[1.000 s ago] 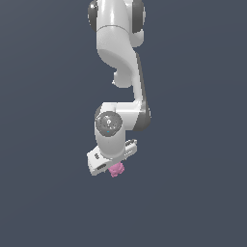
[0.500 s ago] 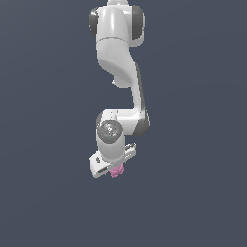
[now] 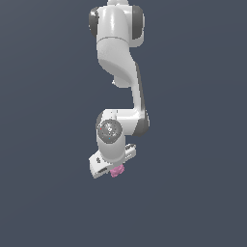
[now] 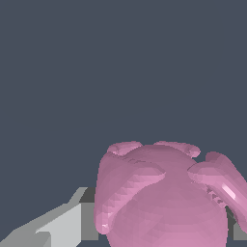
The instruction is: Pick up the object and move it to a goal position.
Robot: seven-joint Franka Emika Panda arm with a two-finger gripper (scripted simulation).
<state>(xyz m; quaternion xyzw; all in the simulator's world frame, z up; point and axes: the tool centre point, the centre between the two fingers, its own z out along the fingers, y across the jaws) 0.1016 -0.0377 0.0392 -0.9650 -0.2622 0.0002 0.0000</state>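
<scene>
Pink object (image 3: 116,171), lumpy and knobbly with a matte surface, sits at the tip of my gripper (image 3: 114,170), held between its fingers. In the exterior view only a small part of the object shows, protruding just below the white gripper body; it is far smaller than the gripper. My arm (image 3: 117,77) hangs down from above, its white links folding at a dark-banded joint before reaching the wrist, and the gripper is tilted, its lower edge slanting toward the exterior view's left.

In the wrist view the object (image 4: 164,198) fills much of the near field: a rounded central mass with several ridged lobes spreading outward from it. One grey finger (image 4: 62,226) of my gripper appears just beside the object, reaching up to its side; a sliver of the opposite finger shows at the far edge of the object. My gripper is thus clamped on the object, fingers pressed against its two sides.

Behind everything lies a uniform dark blue-grey background; no surface contact with the object can be made out in either view.
</scene>
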